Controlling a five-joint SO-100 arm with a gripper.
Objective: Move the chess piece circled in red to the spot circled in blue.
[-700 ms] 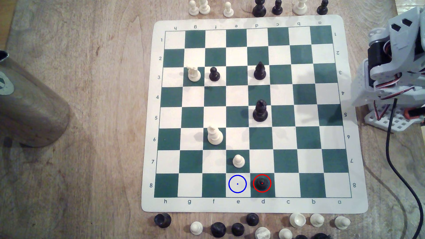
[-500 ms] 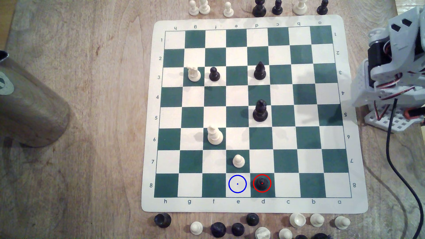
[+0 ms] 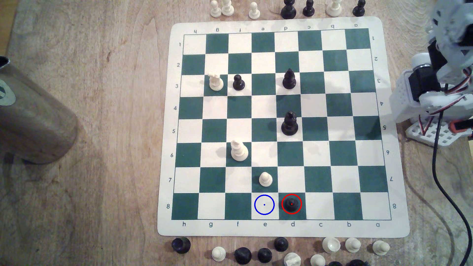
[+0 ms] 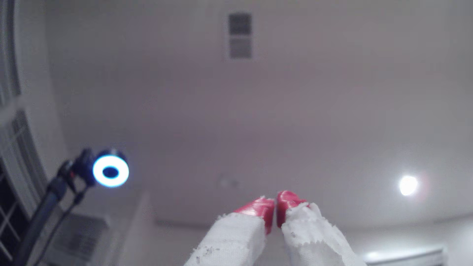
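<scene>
We read letters h to a along the chess mat's point(image 3: 399, 179) near edge, upside down along the far edge, and numbers 1 to 8 down both sides.

1. The pawn point(image 3: 291, 203) is small, glossy and black, with a round ball head on a wide round base. It stands upright on a dark green square, column d, row 8, in the board's nearest row in the exterior view, inside a thin red ring with a red dot on its head.
2. The spot point(image 3: 264, 204) is the cream-white square e8, marked by a thin blue ring with a tiny blue centre dot. It is bare and lies just beside the pawn's square, on the exterior view's left.
</scene>
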